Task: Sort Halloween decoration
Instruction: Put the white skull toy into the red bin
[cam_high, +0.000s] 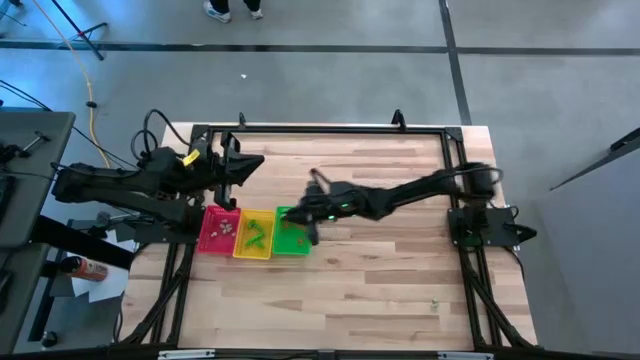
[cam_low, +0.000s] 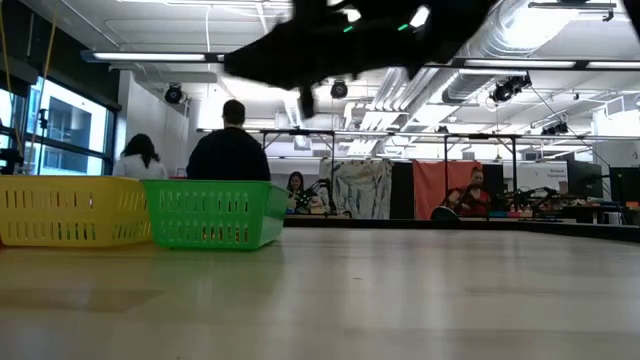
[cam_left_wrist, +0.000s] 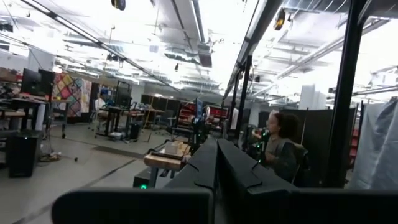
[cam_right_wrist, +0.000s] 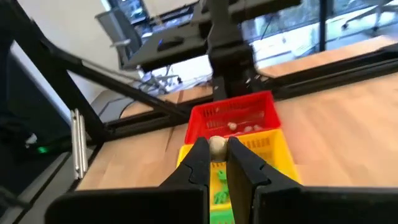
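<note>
Three small trays stand side by side at the table's left: red (cam_high: 220, 231), yellow (cam_high: 253, 236) and green (cam_high: 291, 236). Pale grey trinkets (cam_right_wrist: 239, 127) lie in the red tray (cam_right_wrist: 233, 115). Green trinkets (cam_right_wrist: 220, 177) lie in the yellow tray (cam_right_wrist: 268, 148). My right gripper (cam_right_wrist: 217, 150) hangs above the trays, over the green one (cam_high: 303, 216), shut on a pale grey trinket (cam_right_wrist: 217, 145). My left gripper (cam_high: 250, 164) is drawn back above the table's far left, shut and holding nothing (cam_left_wrist: 216, 158), pointing up into the room. My right gripper pinches the pale grey trinket (cam_right_wrist: 217, 144) between its two fingertips (cam_right_wrist: 200, 155). The fingers reach nearly level from the table's right side toward the trays. The trinket is lifted clear, above the green tray.
The low view shows the yellow tray (cam_low: 70, 210) and the green tray (cam_low: 215, 212) at its left, with my right arm (cam_low: 350, 40) dark overhead. Bare wooden tabletop (cam_high: 380, 270) stretches right and near. A black frame (cam_high: 330, 128) borders the table. People are in the room beyond.
</note>
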